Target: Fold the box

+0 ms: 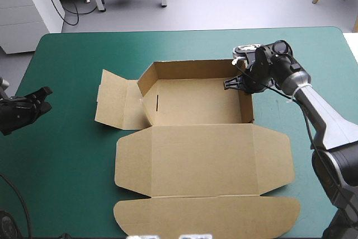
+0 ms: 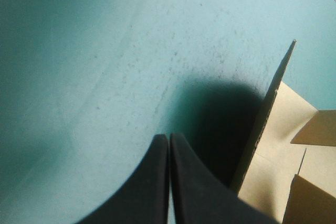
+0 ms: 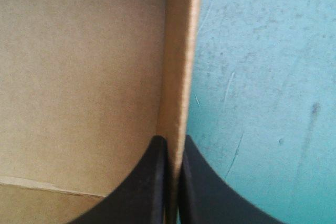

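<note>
Closest to the cam: the wide front flap (image 1: 207, 214) of the box (image 1: 196, 110), lying flat by the tabletop's (image 1: 67, 183) near edge, w/ the big lid panel (image 1: 204, 160) flat just behind it. So the box sits roughly mid-tabletop as an open tray, lid spread out toward the robot.

Right end effector (image 1: 235, 83) is clamped on the tray's right wall (image 3: 178, 51). Its wrist view shows the black fingers (image 3: 149, 187) one on each side of the board's top edge, w/ the box floor on one side and the teal-green cover (image 3: 262, 77) on the other. My guess: it pinches there to keep that wall upright (or crease it), bc nothing locks it in yet.

Back wall (image 1: 190, 68) is up too. Left side looks half done imo: the left wall (image 1: 144, 96) leans up at an angle, and the side flap (image 1: 111, 104) beyond it sprawls outward on the cover.

Left end effector (image 1: 42, 96) is pinched closed on nothing, over bare cover near the tabletop's left edge, well apart from the box. Prob it sits there to stay out of the way. Its wrist view catches the side flap's edge just ahead & beside it, so that flap seems the obvious next job tbh.
</note>
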You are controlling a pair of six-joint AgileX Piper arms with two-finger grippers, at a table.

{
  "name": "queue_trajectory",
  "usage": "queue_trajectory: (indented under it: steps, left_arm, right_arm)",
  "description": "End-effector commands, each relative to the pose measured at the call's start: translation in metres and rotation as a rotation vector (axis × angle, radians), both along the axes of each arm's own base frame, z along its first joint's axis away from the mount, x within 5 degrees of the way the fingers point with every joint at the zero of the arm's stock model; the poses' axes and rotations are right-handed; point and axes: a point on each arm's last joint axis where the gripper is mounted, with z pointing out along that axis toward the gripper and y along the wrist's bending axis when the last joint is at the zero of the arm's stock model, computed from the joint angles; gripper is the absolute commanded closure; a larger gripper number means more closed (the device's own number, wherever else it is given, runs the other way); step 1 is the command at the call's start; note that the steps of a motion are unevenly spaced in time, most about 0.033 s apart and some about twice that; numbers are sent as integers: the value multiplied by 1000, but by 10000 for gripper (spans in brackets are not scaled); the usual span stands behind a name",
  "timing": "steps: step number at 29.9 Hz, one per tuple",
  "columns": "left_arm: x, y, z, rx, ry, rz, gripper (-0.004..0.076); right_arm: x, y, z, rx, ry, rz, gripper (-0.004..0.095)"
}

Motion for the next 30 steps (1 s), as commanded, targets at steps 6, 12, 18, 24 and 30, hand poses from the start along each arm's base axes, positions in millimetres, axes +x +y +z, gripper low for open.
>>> queue_trajectory:
  steps: [6, 12, 18, 24, 30]
  left_arm:
    - [-2, -2, 18, 0, -86, 25, 734]
    - [-1, -2, 17, -2, -83, 25, 734]
    - [-1, -2, 17, -2, -83, 26, 734]
    - [-1, -1, 18, -14, -84, 44, 734]
    - [-1, -1, 18, -8, -84, 47, 734]
  right_arm:
    - [3, -8, 30, -45, -152, 36, 792]
    - [2, -5, 34, 8, -151, 20, 267]
    - [3, -5, 60, 26, -199, -6, -22]
    - [-7, -9, 99, 15, -204, -12, -20]
    - [-25, -14, 127, 33, -278, -1, -6]
